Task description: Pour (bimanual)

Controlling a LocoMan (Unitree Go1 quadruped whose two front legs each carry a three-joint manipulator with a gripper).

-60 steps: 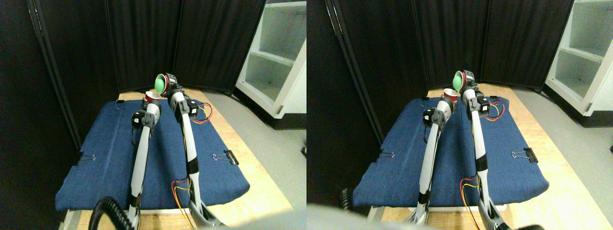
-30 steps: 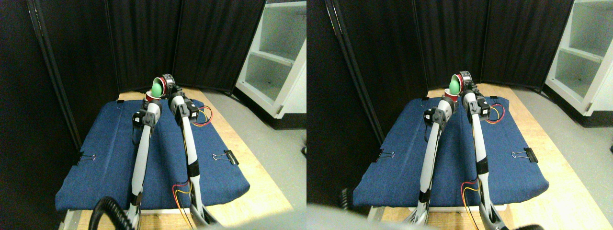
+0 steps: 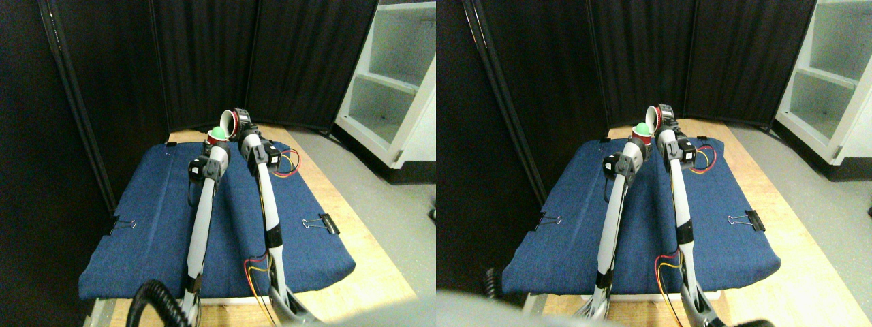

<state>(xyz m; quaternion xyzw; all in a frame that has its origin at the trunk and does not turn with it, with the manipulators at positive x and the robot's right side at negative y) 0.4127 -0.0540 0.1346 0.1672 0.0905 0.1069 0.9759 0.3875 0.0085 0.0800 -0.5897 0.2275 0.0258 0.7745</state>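
Nearest the camera, two manipulators rise from the bottom edge across a blue cloth [image 3: 157, 225] spread over a wooden tabletop [image 3: 368, 272]. Four binder clips fasten the cloth: one at the left edge [image 3: 125, 223], one at the right edge [image 3: 320, 222], two at the far edge.

Farther out, the left end effector [image 3: 215, 144] carries a red cup [image 3: 216, 138] upright, mouth facing up. One green ball [image 3: 218, 131] sits at the mouth of this cup, its upper part visible above the rim. The jaws appear closed around the cup body, although they are small in this view.

Just beyond and slightly higher, the right end effector [image 3: 240, 122] carries a second red cup [image 3: 229, 122] tipped onto its side, white interior facing the upright cup. The two rims are close together; whether they touch cannot be determined. No contents are visible inside the tipped cup. Its jaws appear closed on that cup.

Task status, as a judgement: the transfer itself looks complete, since the ball lies in the receiving cup and the pouring cup appears empty. Remaining steps are likely to be returning the tipped cup to upright and separating the two cups.

Count: two manipulators, two red cups, one green ball, four binder clips, one cloth. At far right stands one white shelf unit [image 3: 392, 82]; black curtains [image 3: 204, 54] close off the rear.
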